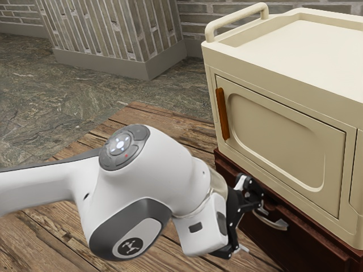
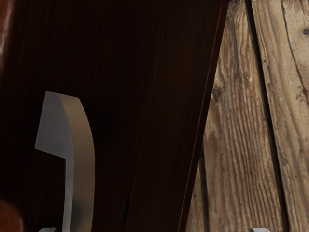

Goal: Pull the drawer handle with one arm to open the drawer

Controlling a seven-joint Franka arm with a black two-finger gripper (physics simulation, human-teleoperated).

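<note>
At the dark red-brown cabinet's front, my black gripper [image 1: 253, 228] is open, its two fingers wide apart, one higher than the other. Beside the upper finger, the curved silver handle [image 1: 273, 221] is fixed to the drawer front [image 1: 303, 243]. Part of that front is hidden behind my hand. In the wrist view the gripper [image 2: 154, 229] has its fingertips just showing, far apart. There the handle [image 2: 83, 145] runs close to one fingertip, and the dark drawer front [image 2: 140, 96] lies behind it. Neither finger is seen gripping the handle.
A cream cabinet [image 1: 278, 136] with a brown vertical handle [image 1: 222, 113] and a top rail [image 1: 235, 18] stands on the dark furniture. Its lower edge is close above my gripper. Wooden planks [image 2: 241, 121] lie past the drawer front's edge. Brick walls [image 1: 195, 25] are farther back.
</note>
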